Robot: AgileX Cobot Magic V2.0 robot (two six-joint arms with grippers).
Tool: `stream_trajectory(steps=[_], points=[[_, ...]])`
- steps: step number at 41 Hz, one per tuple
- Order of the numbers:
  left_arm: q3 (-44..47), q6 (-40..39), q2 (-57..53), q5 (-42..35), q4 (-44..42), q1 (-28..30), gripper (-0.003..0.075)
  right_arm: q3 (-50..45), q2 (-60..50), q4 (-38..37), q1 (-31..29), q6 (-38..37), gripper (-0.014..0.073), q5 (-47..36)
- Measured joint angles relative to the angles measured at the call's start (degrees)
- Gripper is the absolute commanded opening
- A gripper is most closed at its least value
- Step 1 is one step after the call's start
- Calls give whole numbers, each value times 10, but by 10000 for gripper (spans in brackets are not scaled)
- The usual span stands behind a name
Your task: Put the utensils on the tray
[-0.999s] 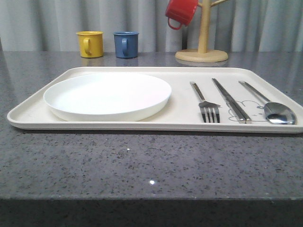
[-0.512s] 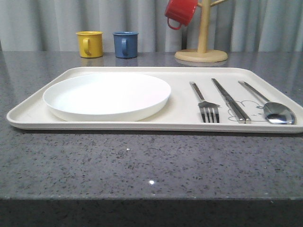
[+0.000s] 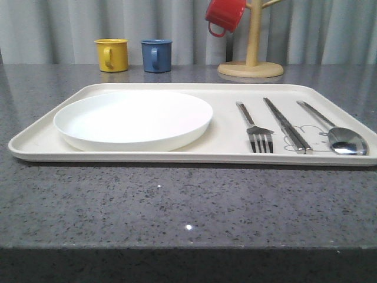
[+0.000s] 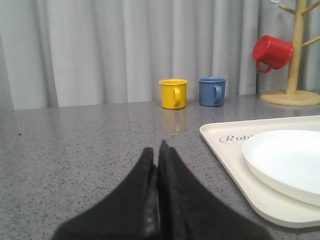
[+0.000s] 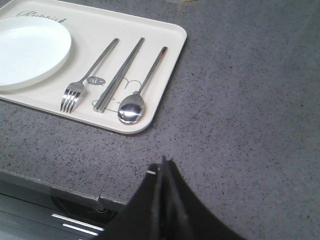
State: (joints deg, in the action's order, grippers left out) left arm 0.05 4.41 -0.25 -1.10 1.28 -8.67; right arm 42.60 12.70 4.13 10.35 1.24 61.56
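Note:
The cream tray (image 3: pixel 153 158) lies across the table. On it rest the white plate (image 3: pixel 133 119) at the left, then the fork (image 3: pixel 254 127), the long flat metal piece (image 3: pixel 287 125) and the spoon (image 3: pixel 333 130) side by side at the right. From the right wrist the same fork (image 5: pixel 89 75), flat piece (image 5: pixel 120 74) and spoon (image 5: pixel 142 90) lie on the tray (image 5: pixel 165 65). My left gripper (image 4: pixel 158 150) is shut and empty over bare table, left of the tray (image 4: pixel 235 160). Near the table's front edge, off the tray's right corner, my right gripper (image 5: pixel 163 165) is shut, holding nothing.
A yellow mug (image 3: pixel 112 55) and a blue mug (image 3: pixel 156 55) stand behind the tray. A wooden mug tree (image 3: pixel 251 53) with a red mug (image 3: pixel 225 15) hanging on it stands at the back right. A grey curtain closes off the rear.

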Motion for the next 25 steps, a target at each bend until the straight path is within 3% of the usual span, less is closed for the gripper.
stream_trajectory(steps=[25], points=[[0, 0, 0, 0, 0, 0, -20, -8, -4, -9, 0, 0, -115, -14]])
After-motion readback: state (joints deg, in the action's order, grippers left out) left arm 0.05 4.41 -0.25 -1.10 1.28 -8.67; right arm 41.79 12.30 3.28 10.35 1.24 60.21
